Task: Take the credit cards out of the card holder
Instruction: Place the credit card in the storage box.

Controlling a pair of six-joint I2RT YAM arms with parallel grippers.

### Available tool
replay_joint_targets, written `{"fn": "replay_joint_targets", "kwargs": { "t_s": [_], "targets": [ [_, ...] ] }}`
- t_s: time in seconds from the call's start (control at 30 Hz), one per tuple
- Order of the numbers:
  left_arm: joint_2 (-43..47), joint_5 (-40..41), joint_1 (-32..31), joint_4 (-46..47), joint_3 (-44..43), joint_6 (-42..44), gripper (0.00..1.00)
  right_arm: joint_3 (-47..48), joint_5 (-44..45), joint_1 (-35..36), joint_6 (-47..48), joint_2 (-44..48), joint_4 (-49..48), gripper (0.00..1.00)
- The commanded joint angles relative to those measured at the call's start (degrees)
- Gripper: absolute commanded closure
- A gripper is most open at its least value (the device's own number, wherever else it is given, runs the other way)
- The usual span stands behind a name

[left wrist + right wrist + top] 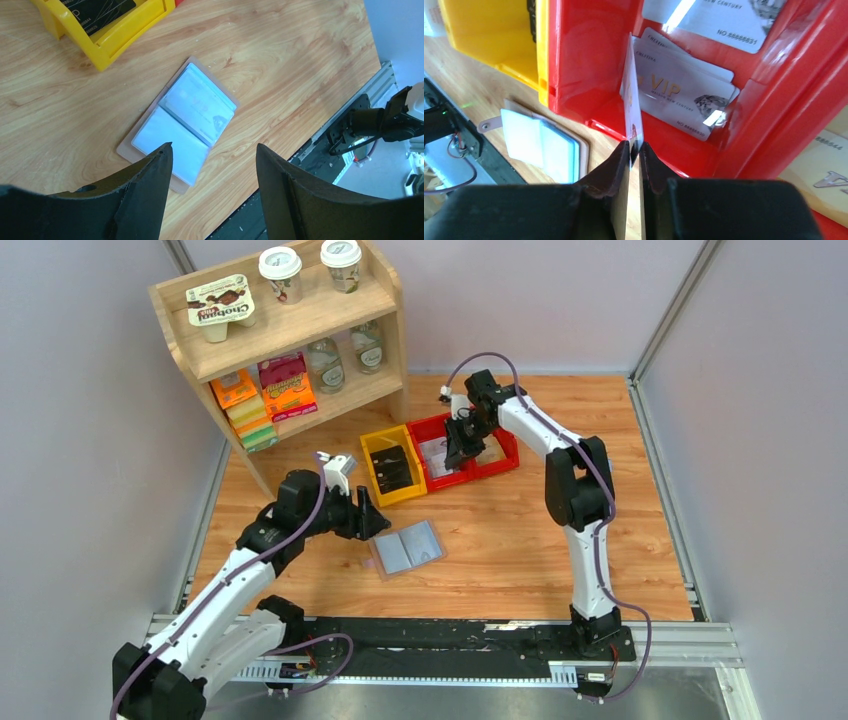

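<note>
- A wooden shelf [397, 350] stands at the far left of the tabletop [520, 540], with lidded cups on its top board and boxes and glass jars on the boards below.
- The left gripper [368, 522] [214, 147] hangs just left of the card holder, its two dark fingers spread wide apart with nothing between them. In the left wrist view the near corner of the holder shows through the gap.
- The card holder [407, 548] [185, 125] [544, 147] lies opened flat on the tabletop near the middle, in front of the bins. Its blue-grey inside faces up and a brown border shows round it. One half carries a pale card face with faint print; whether that card sits in a pocket or loose on top I cannot tell.
- The yellow bin [400, 498] [115, 47] [489, 35] sits just beyond the holder and touches the red bin on its right. Dark cards [392, 468] [95, 10] lie inside it.
- The red bin [455, 481] [584, 60] holds several white cards [684, 92] lying overlapped on its floor, printed "VIP" in gold.
- The right gripper [460, 452] [634, 147] hangs over the red bin, its fingers drawn close together and pinching the bottom edge of a credit card [631, 100]. This card stands upright and edge-on to the wrist camera, inside the bin near the wall that meets the yellow bin.
</note>
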State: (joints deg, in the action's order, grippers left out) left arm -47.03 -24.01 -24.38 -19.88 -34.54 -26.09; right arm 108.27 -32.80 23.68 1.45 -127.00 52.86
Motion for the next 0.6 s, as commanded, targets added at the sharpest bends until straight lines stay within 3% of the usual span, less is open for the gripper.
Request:
{"fn": "replay_joint_targets", "kwargs": {
  "t_s": [0.0, 0.3, 0.43, 0.57],
  "targets": [
    [-0.26, -1.83, 0.12, 1.86, -0.88, 1.56, 0.31, 4.05, 5.37, 0.58, 0.48, -0.97, 1.1, 0.84],
    [0.09, -1.74, 0.21, 1.86, 0.71, 0.07, 0.31, 3.53, 20.73, 1.98, -3.38, 4.91, -2.31, 0.69],
    [-1.05, -2.35, 0.12, 2.82, 1.41, -1.6, 0.32, -1.73, 27.24, 3.3, -5.84, 11.93, -6.71, 0.64],
    [-2.71, -3.5, 0.12, 4.4, 2.2, -3.88, 0.33, -10.86, 31.03, 5.84, -8.91, 20.19, -13.03, 0.54]
  ]
}}
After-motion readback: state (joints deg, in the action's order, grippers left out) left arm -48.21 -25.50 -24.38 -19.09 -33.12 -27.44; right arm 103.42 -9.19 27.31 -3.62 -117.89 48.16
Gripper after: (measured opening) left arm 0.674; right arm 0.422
